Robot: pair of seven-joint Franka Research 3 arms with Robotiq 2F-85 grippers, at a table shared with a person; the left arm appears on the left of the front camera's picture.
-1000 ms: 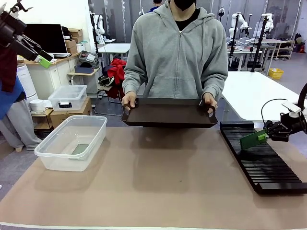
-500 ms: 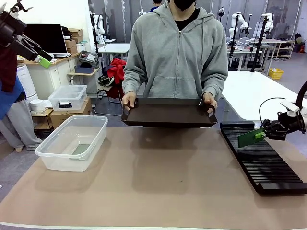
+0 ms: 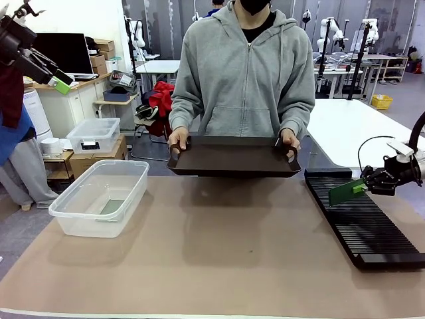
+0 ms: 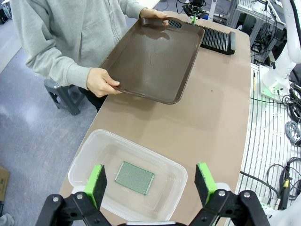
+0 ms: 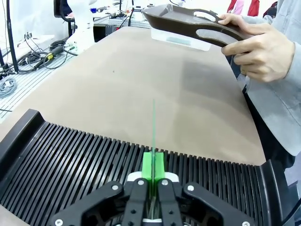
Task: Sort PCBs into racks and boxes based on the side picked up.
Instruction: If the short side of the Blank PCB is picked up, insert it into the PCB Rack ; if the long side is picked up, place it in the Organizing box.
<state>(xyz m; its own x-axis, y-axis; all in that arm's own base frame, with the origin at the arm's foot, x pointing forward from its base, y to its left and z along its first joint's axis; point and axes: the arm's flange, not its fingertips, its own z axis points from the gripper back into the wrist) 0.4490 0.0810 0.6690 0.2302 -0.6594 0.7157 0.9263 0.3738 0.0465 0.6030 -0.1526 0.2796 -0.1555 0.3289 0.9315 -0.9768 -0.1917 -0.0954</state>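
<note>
Nearest, in the right wrist view: right hand (image 5: 153, 181) clamped on a PCB (image 5: 153, 129), board seen edge-on as a thin green line standing upright over the rack (image 5: 70, 165). From the front, same PCB (image 3: 346, 191) held above the far-left part of the rack (image 3: 362, 226), apparently not yet seated in a slot.

For this step, likely the insertion:
- Line the board's edge up parallel with one slot before lowering; a slight twist probably jams it across two ribs.
- Lower slowly, straight down, keeping the board vertical.
- Release only once the bottom edge sits inside the groove; otherwise the board may tip over.

Farther along the worktop (image 3: 232, 259): clear box (image 3: 99, 196) on the left, a second PCB (image 4: 134, 177) lying flat on its floor, grid face up. Left hand (image 4: 150, 181) spread wide apart and holding nothing, hovering high above that box.

Farthest: person's hands (image 3: 178, 138) gripping a dark brown tray (image 3: 232, 156) at the worktop's far edge, tray looking bare.
</note>
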